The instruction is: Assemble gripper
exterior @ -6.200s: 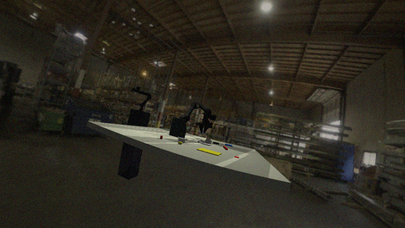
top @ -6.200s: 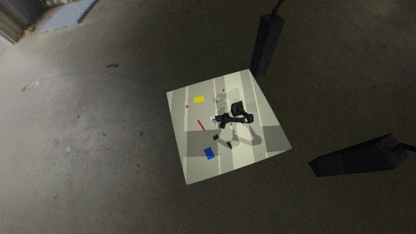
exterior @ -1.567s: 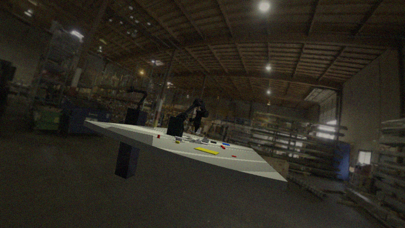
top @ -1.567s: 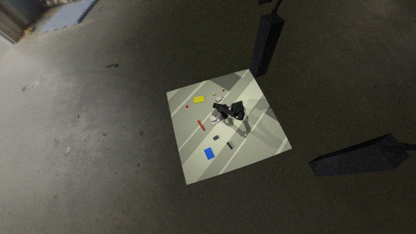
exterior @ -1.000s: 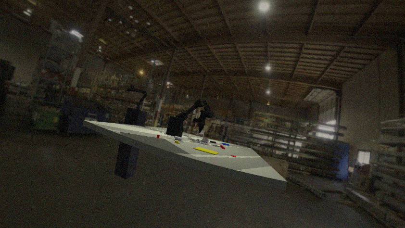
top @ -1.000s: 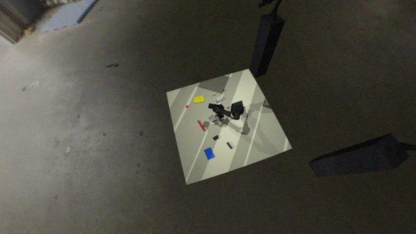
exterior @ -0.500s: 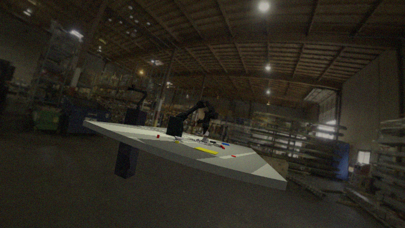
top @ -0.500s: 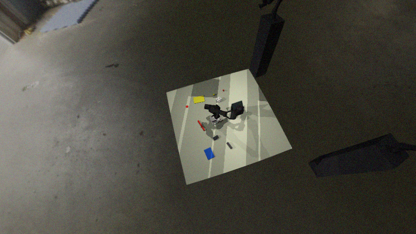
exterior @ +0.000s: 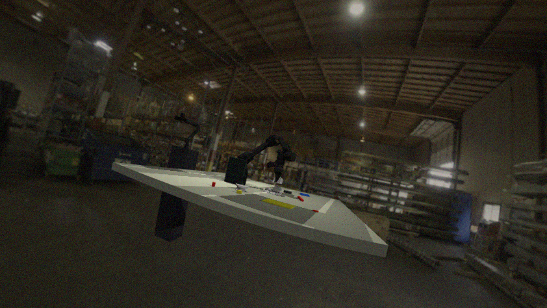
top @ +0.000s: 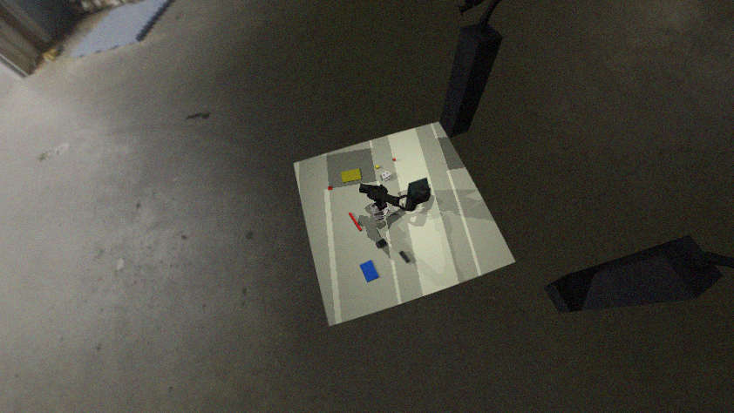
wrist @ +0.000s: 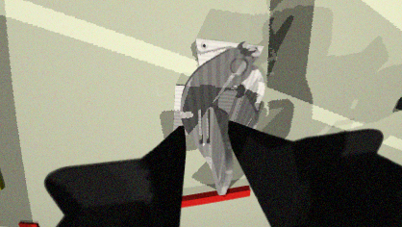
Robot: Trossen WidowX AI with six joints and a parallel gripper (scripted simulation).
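My gripper (top: pixel 380 206) (exterior: pixel 278 180) (wrist: pixel 205 128) is shut on a pale grey jaw (wrist: pixel 212 77). The jaw has a curved edge, a round hole and gear teeth at its far end, and its pointed tip hangs down between the fingers in the wrist view. It is held above the white gripper base (wrist: pixel 205 54), most of which it hides. Other pale parts show beneath and beside the held jaw; I cannot tell the second jaw apart there. A small white part (top: pixel 386 175) lies apart, nearer the yellow block; I cannot tell whether it is the housing plate.
A red bar (top: pixel 355 221) (exterior: pixel 301 198) (wrist: pixel 212 197) lies beside the base. A yellow block (top: pixel 351 175) (exterior: pixel 278 203), a blue block (top: pixel 369 270) (exterior: pixel 305 194) and dark blocks (top: pixel 381 243) (top: pixel 404 256) lie around, with small red cubes (top: pixel 329 188) (top: pixel 393 159).
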